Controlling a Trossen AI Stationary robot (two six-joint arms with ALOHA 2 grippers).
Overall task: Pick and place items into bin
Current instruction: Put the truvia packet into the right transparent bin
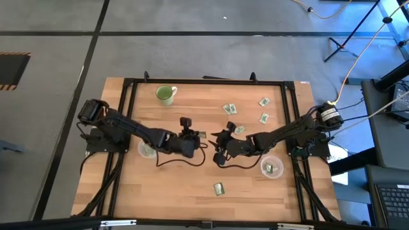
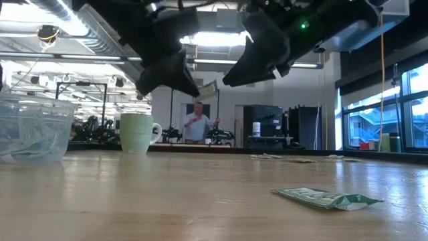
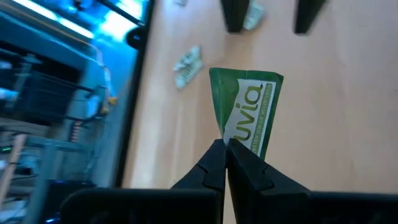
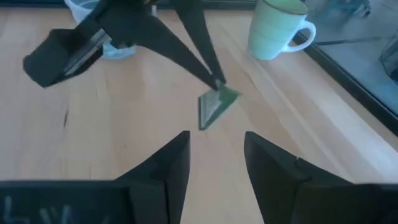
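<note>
My left gripper (image 3: 225,149) is shut on a green and white packet (image 3: 245,109), held above the table's middle (image 1: 200,135). My right gripper (image 4: 214,155) is open, close in front of that packet (image 4: 214,106), with its fingers pointing at it and nothing between them. More packets lie flat on the wood at the far right (image 1: 263,101), (image 1: 229,109) and one near the front edge (image 1: 219,188). A clear bin (image 1: 147,150) with packets in it stands under my left arm. A second bin (image 1: 271,168) stands under my right arm. My left gripper pinches one end of the packet (image 3: 231,142) between its two fingertips. The fingers slant down toward the table's right side. The packet sticks out past the fingertips and tilts slightly upward, lifted clear of the table.
A light-green mug (image 1: 166,94) stands at the far left of the table. A black frame (image 1: 204,81) runs round the table's edges. Bare wood lies between the two bins near the front. A person (image 2: 196,122) stands in the room beyond the table.
</note>
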